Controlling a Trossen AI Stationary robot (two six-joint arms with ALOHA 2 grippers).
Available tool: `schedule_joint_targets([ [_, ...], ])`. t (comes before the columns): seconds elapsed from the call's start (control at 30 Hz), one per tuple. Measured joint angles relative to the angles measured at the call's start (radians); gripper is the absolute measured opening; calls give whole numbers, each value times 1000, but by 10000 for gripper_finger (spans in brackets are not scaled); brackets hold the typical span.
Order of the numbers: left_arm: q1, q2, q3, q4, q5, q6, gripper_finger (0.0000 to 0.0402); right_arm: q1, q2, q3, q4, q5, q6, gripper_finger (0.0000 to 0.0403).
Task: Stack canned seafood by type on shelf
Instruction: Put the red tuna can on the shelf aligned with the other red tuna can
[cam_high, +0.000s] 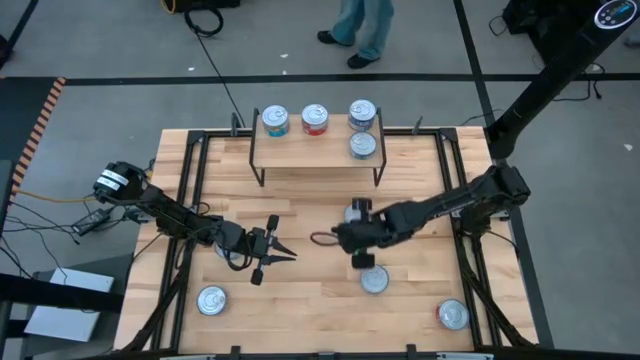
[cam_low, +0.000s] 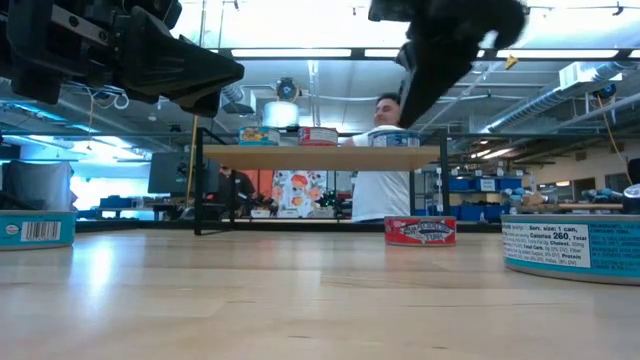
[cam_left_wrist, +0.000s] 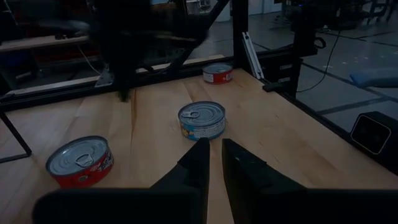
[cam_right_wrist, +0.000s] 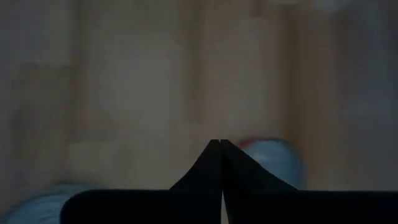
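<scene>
Four tins on the shelf (cam_high: 315, 152), upper centre of the high view: teal tin (cam_high: 275, 121), red tin (cam_high: 315, 119), and two blue tins (cam_high: 362, 114) at the right end, so sorted by label. Loose tins on the surface (cam_high: 310, 305): one (cam_high: 373, 279) below centre, one (cam_high: 211, 299) lower left, one (cam_high: 452, 315) lower right near the edge. Right gripper (cam_high: 342, 238) mid-frame, clenched, empty. Left gripper (cam_high: 284, 252) nearly closed, holding nothing. Open room between the arms; shelf front row mostly free.
</scene>
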Motion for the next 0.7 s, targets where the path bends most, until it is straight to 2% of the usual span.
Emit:
schedule_joint_targets([
  [0.13, 0, 0, 0, -2, 0, 0, 46, 56, 0, -36, 75, -93, 70, 5],
  [0.43, 0, 0, 0, -11, -2, 0, 46, 172, 0, -57, 76, -260, 295, 4],
  [0.7, 2, 0, 0, -10, -35, 42, 46, 258, 0, -58, -61, -378, 554, 4],
])
